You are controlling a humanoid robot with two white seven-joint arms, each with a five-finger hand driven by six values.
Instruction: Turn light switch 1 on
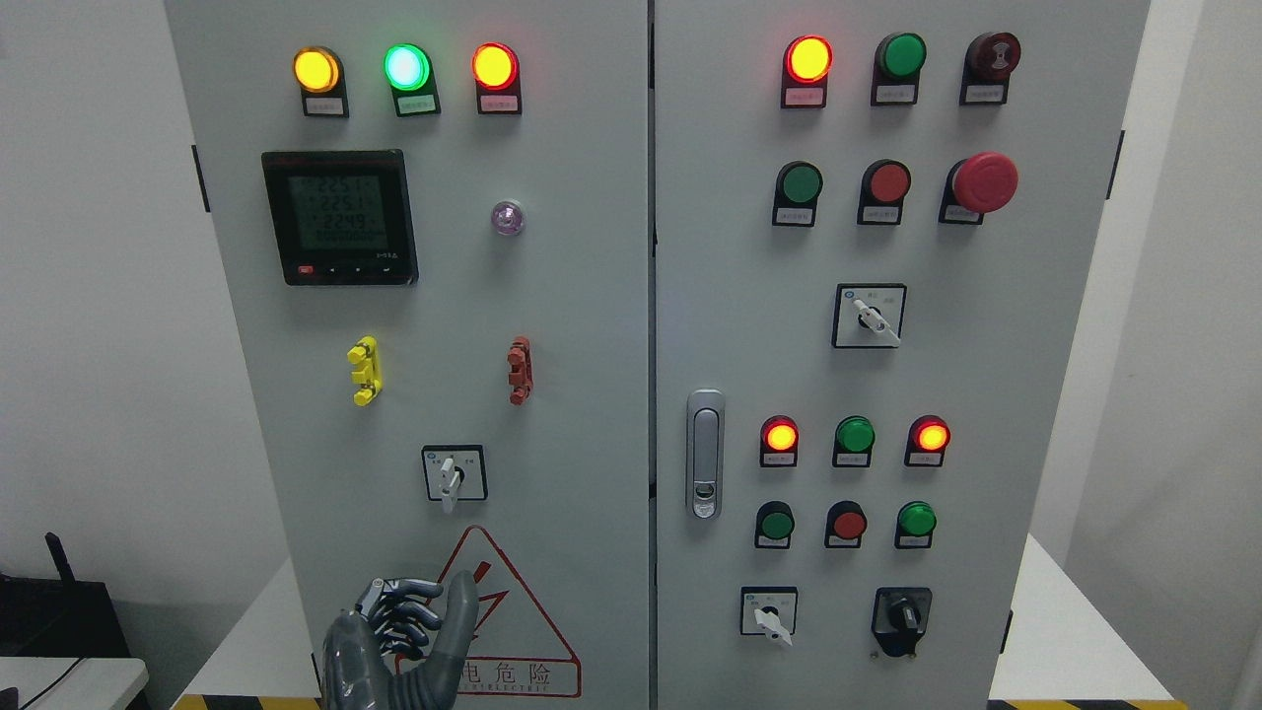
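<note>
My worry from here is picking the wrong control: the cabinet carries several look-alike knobs and buttons, the labels are too small for me to read, and nothing I can see tells me which one is light switch 1. My best guess is the small white-handled knob on the left door, low down, just above the red warning triangle and closest to my arm, but that is a judgement only. If I rise crooked I could brush the red clip or the yellow clip above it, or twist the knob the wrong way. The big red stop button sits near the right door's upper right corner, well apart, so I count that risk low. My left hand is at the bottom edge of the left door, over the triangle's left side, fingers curled inward, thumb raised, holding nothing; I cannot tell whether it touches the door. The right hand is out of sight.
</note>
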